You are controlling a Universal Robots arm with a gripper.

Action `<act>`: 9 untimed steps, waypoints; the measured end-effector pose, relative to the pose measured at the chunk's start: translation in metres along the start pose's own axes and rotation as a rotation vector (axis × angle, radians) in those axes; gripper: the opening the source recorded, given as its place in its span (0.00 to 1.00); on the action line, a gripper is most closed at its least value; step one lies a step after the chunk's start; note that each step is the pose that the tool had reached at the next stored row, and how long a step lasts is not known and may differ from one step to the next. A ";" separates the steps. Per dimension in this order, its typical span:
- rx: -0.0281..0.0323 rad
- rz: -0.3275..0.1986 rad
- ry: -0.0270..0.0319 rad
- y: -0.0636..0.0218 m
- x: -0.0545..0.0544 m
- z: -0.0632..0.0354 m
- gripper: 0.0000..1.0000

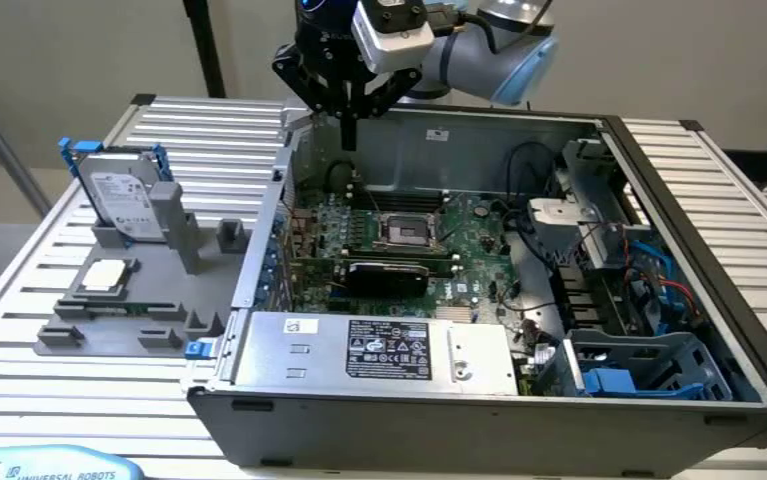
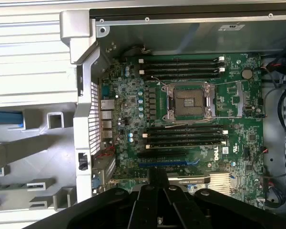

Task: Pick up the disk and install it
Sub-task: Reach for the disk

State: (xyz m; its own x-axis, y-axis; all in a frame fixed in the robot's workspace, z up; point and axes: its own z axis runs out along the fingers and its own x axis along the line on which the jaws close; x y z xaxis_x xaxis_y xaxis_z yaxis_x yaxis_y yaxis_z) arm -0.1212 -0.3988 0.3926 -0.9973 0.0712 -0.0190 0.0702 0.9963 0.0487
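Note:
The disk [image 1: 130, 200], a silver-grey hard drive with a white label in a bright blue bracket, stands upright in a grey fixture [image 1: 143, 300] at the exterior view's left, outside the computer case. My gripper [image 1: 351, 138] hangs over the case's back wall, well to the right of the disk in that view. It points down with its fingers pressed together and nothing between them. In the wrist view the dark fingers [image 2: 157, 183] hover above the motherboard [image 2: 181, 119], and a blue strip [image 2: 7, 119] lies beyond the case wall.
The open computer case [image 1: 703, 230] holds the motherboard with its CPU socket [image 1: 407, 232], cables [image 1: 543, 170] and a blue drive cage [image 1: 637, 365] at the front right. A silver box with a black label [image 1: 383, 350] sits along the case front. A small square chip [image 1: 106, 275] rests on the fixture. The slatted table [image 1: 10, 350] surrounds everything.

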 end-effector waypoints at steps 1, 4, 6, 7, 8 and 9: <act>0.0000 0.000 0.0000 0.0000 0.000 0.0000 0.11; 0.0000 0.000 0.0000 0.0000 0.000 0.0000 0.11; 0.0001 0.000 0.0001 -0.0002 0.004 -0.0002 0.11; 0.0001 0.000 0.0000 -0.0004 0.008 -0.0002 0.11; 0.0000 0.000 0.0000 -0.0004 0.013 -0.0003 0.11; 0.0000 0.000 0.0000 0.0000 0.018 -0.0003 0.11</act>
State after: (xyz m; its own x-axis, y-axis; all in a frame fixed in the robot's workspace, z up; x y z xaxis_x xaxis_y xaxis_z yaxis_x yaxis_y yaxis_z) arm -0.1387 -0.3975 0.3926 -0.9973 0.0712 -0.0190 0.0702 0.9963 0.0487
